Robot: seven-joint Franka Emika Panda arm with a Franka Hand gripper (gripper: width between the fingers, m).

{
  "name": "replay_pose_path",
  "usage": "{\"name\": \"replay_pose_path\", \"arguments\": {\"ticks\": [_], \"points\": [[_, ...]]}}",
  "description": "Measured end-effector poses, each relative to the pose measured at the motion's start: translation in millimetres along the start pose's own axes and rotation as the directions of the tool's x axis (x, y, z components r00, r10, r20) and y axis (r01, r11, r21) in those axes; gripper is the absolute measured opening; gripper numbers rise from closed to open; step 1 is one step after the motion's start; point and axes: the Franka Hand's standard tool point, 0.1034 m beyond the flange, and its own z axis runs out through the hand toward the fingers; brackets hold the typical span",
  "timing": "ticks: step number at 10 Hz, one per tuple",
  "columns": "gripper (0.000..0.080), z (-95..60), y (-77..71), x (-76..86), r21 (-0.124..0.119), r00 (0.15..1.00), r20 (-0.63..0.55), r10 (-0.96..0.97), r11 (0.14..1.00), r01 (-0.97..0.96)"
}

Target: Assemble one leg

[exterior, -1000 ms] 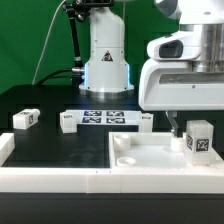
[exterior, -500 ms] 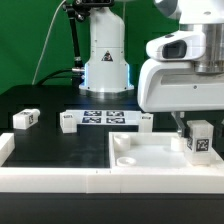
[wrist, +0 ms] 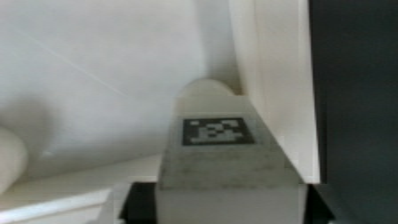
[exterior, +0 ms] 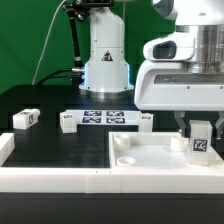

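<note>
My gripper (exterior: 200,124) is shut on a leg (exterior: 200,138), a small white block with a black-and-white tag, and holds it upright over the right part of the large white recessed tray piece (exterior: 150,160). In the wrist view the leg (wrist: 222,150) fills the middle between my two dark fingers (wrist: 143,200), its tip pointing at the tray's inner wall (wrist: 276,90). Three more legs lie on the black table: one at the exterior view's left (exterior: 26,118), one by the marker board (exterior: 68,123), one behind the tray (exterior: 146,123).
The marker board (exterior: 105,117) lies flat on the table in front of the robot base (exterior: 105,60). A white raised border (exterior: 50,180) runs along the front, with a short white wall (exterior: 6,148) at the exterior view's left.
The gripper and the held leg have barely moved over the tray. The other legs have not moved.
</note>
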Motion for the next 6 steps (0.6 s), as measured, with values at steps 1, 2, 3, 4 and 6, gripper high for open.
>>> {"name": "replay_pose_path", "arguments": {"ticks": [1, 2, 3, 4, 6], "points": [[0.0292, 0.0, 1.5, 0.8, 0.008, 0.990, 0.005, 0.139, 0.990, -0.139], [0.0292, 0.0, 2.0, 0.8, 0.012, 0.968, 0.011, 0.250, 0.968, -0.251], [0.0293, 0.1, 2.6, 0.8, 0.008, 0.921, 0.012, 0.388, 0.921, -0.388], [0.0294, 0.7, 3.2, 0.8, 0.005, 0.870, 0.012, 0.493, 0.870, -0.493], [0.0294, 1.5, 3.3, -1.0, 0.019, 0.698, 0.017, 0.716, 0.697, -0.716]]}}
